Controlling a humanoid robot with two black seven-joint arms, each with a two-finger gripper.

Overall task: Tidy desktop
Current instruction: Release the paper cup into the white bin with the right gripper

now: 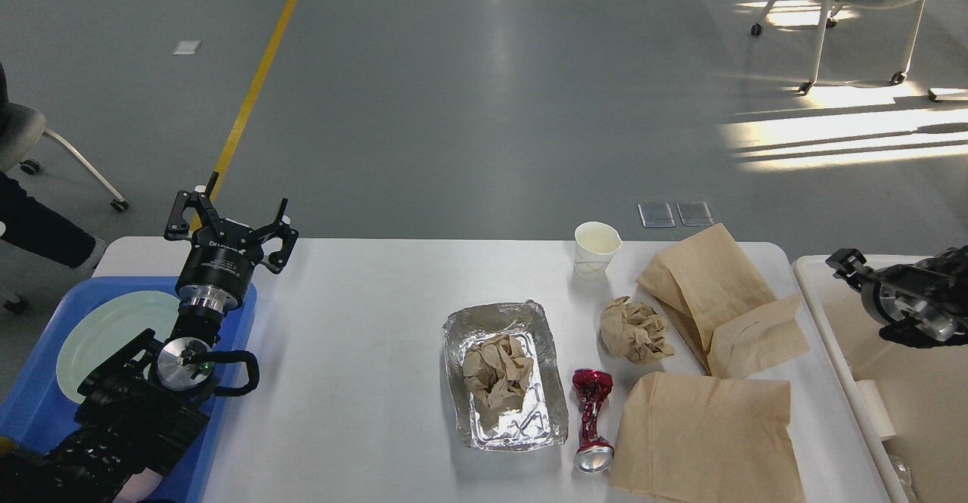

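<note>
The white desktop [363, 352] fills the lower middle of the head view. On it lie a foil tray [505, 383] holding crumpled brown paper [497, 371], a crushed red can [591, 420], a crumpled paper ball [635, 329], a white paper cup [596, 249] and two brown paper bags [711, 291] [707, 439]. My left gripper [231, 214] is open and empty, raised above the table's far left corner. My right gripper [851, 262] is over the bin at the right edge; its fingers are dark and cannot be told apart.
A blue plastic tray [45, 412] with a pale green plate [106, 336] sits at the left under my left arm. A white rectangular bin [820, 314] with a white piece and a clear plastic item inside stands right of the table. Chairs stand on the grey floor beyond.
</note>
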